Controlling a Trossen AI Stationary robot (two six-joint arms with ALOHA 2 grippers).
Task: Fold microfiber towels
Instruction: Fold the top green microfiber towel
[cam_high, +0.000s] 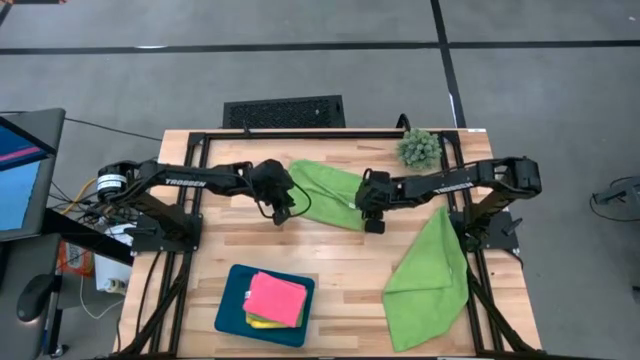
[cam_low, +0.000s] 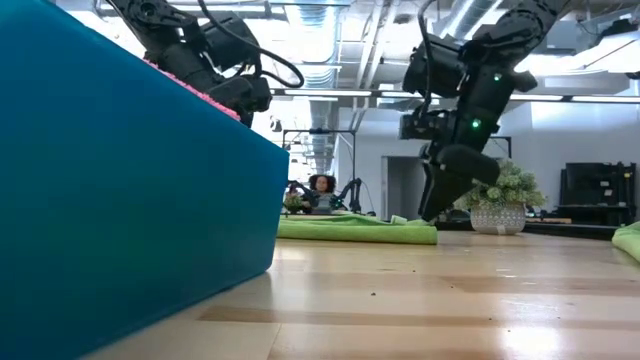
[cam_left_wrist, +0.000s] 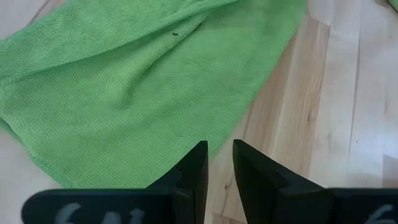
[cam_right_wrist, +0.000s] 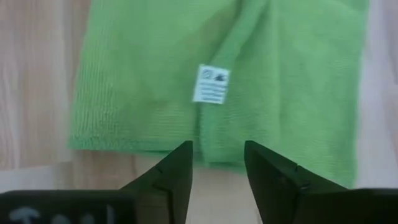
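The left gripper (cam_high: 282, 214), its jaws a narrow gap apart and empty, hovers at the left end of the lime green microfiber towel (cam_high: 328, 190) lying flat toward the far edge of the pale wooden surface (cam_high: 340, 262); the right gripper (cam_high: 374, 222), jaws parted and released, hangs over its right end, by the white label (cam_right_wrist: 211, 84). Limp, light and prone to sagging, it is probably best pinched at a hemmed corner. Nearer the front sit a dark teal rectangular tray (cam_high: 228, 305) of folded pink and yellow towels (cam_high: 276, 298), left, and a second crumpled green towel (cam_high: 428, 275), right, with a small spiky green plant (cam_high: 419, 147) at the far edge; nothing blocks the fold.
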